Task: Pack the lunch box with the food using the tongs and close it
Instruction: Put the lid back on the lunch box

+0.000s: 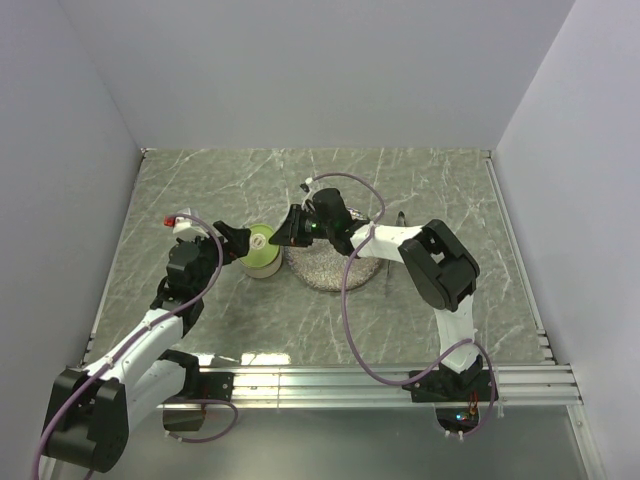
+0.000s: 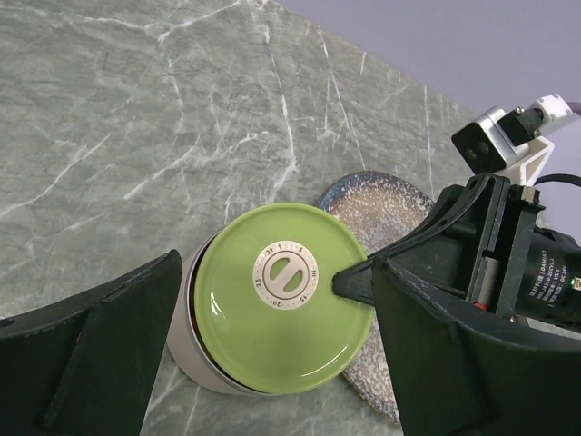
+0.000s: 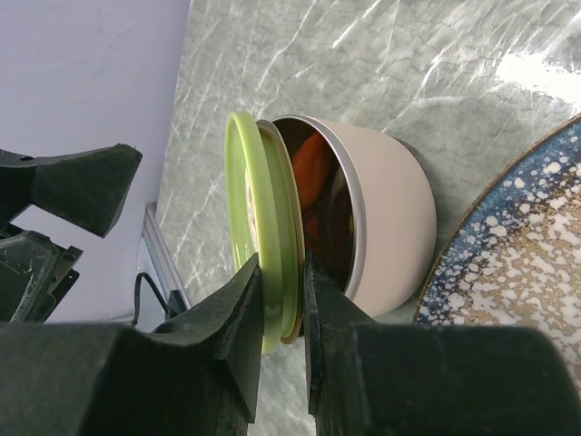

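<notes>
The lunch box (image 1: pixel 262 262) is a small steel tin (image 3: pixel 390 213) left of the plate. Its green lid (image 2: pixel 283 313) sits tilted over the mouth, leaving a gap. Through that gap an orange piece of food (image 3: pixel 313 159) shows inside. My right gripper (image 3: pixel 283 300) is shut on the lid's rim, one finger above it and one below; its upper fingertip (image 2: pixel 349 283) rests on the lid. My left gripper (image 2: pixel 272 363) stands open with both fingers left of the tin, touching nothing. The slim grey tongs (image 1: pixel 401 220) lie right of the plate, mostly hidden under my right arm.
The speckled grey plate (image 1: pixel 335 272) lies against the tin's right side, under my right wrist. The marble tabletop (image 1: pixel 200 190) is walled at the back and both sides. A metal rail (image 1: pixel 380 380) runs along the near edge.
</notes>
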### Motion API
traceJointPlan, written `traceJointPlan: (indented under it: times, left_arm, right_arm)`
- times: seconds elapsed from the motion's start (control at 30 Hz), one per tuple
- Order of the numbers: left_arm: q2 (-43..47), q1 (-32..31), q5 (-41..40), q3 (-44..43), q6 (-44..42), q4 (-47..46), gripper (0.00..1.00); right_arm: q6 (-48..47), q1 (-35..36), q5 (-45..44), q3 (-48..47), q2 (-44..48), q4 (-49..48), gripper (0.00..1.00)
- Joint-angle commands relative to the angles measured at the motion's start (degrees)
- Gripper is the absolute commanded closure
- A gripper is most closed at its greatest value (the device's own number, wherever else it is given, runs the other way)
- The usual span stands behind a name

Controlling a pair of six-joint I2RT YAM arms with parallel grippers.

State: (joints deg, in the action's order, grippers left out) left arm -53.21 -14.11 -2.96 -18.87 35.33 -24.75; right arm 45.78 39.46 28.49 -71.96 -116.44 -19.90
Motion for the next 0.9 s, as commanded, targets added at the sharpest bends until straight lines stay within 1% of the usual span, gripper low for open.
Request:
traceJointPlan:
  times: [0.0, 0.13, 0.27, 0.43, 0.53, 0.6, 0.63, 0.73, 0.77, 0.8, 0.87]
  left_arm:
    - [0.1, -0.3, -0.9, -1.6, -1.0, -1.0, 0.09]
    - [0.3, -0.5, -0.8, -1.5, -1.1, -1.0, 0.09]
    - [0.2, -0.5, -0.9, -1.5, -1.1, -1.0, 0.09]
    - [-0.1, -0.7, -1.2, -1.6, -1.1, -1.0, 0.1]
    - [-0.8, -1.0, -1.6, -1.5, -1.1, -1.0, 0.12]
    - [-1.6, -1.7, -3.3, -1.7, -1.1, -0.3, 0.16]
    - [-2.0, -2.1, -4.1, -1.8, -1.1, -0.1, 0.21]
    - [-3.3, -3.6, -6.7, -1.7, -1.1, 0.2, 0.31]
    - [-3.9, -3.9, -7.3, -1.6, -0.7, 0.4, 0.36]
    - [-4.2, -4.3, -7.9, -1.6, -0.6, 0.8, 0.35]
    - [-4.4, -4.5, -9.1, -1.7, -0.3, 1.0, 0.37]
  right_arm:
    - [0.7, -0.2, 0.2, 0.2, -0.2, -2.8, 1.0]
    - [0.6, 0.2, 1.1, -1.0, -0.5, -2.1, 1.0]
    - [2.6, 0.1, 3.0, -0.6, -0.8, -4.7, 1.0]
    - [2.6, 0.1, 3.6, -1.7, -0.7, -4.0, 1.0]
    - [2.4, 0.2, 3.5, -1.8, -0.7, -3.6, 1.0]
    - [2.6, 0.2, 3.6, -1.4, -1.0, -3.9, 1.0]
    - [3.1, 0.2, 3.9, -1.3, -1.1, -4.7, 1.0]
    - [3.7, 0.2, 4.4, -0.9, -1.2, -5.7, 1.0]
    - [3.7, 0.3, 4.5, -0.9, -0.9, -5.8, 1.0]
    - [3.7, 0.2, 4.4, -1.0, -0.9, -5.7, 1.0]
    - [3.6, 0.2, 4.8, -0.9, -0.5, -5.8, 1.0]
